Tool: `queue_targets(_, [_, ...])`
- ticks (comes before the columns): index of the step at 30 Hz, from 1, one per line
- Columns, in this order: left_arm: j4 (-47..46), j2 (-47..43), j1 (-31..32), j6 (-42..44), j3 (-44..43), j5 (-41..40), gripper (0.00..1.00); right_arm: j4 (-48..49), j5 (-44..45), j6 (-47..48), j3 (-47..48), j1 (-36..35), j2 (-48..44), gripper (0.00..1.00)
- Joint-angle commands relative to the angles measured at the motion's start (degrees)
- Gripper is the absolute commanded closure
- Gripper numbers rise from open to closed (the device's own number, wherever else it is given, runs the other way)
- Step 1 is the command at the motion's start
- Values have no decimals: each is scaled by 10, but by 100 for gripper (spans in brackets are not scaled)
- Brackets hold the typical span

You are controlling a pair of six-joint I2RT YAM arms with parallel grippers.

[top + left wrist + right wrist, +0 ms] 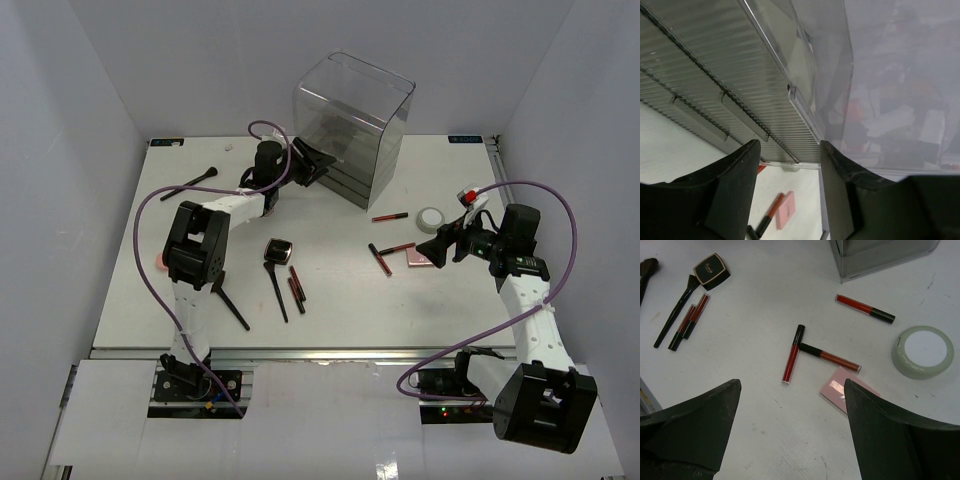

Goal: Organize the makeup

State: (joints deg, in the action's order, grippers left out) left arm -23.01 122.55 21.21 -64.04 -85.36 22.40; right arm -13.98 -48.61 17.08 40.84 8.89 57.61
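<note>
**Makeup loose on the table, both grippers empty**

From above, the makeup lies scattered over the white table. A black square compact sits near the middle. A brush and a pair of red-and-black sticks lie just beside it, and another brush lies far to the left. Nearer the right arm are the white round jar, the pink square compact and three more sticks. The left gripper is up against the clear box. The right gripper hangs over the pink square compact.

In the left wrist view, the fingers stand partway apart with nothing between them. They face the ribbed drawers at the box's lower corner. Whether they touch the box cannot be told.

In the right wrist view, the jaws are spread wide and empty. Below them are the pink square compact, two sticks meeting at their black ends, and the jar off to the right.

All of it looks light and rigid. The sticks are thin and round and will likely roll, so a pinch across the middle of their length seems best. The compacts lie flat and low and probably need a grip on opposite edges, with the fingertips close to the table. The jar looks smooth and wide, so a span across its diameter should suit it. The brushes are best taken by the stiff handle, not the bristles.
</note>
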Motion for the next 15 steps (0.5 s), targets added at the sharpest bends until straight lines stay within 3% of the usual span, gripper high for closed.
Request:
queue_targets(1, [-43, 1, 4, -11, -32, -22, 43, -7, -79, 54, 4, -4, -19, 10])
queue_targets(15, [-56, 35, 3, -30, -65, -35, 61, -11, -92, 71, 2, -4, -16, 10])
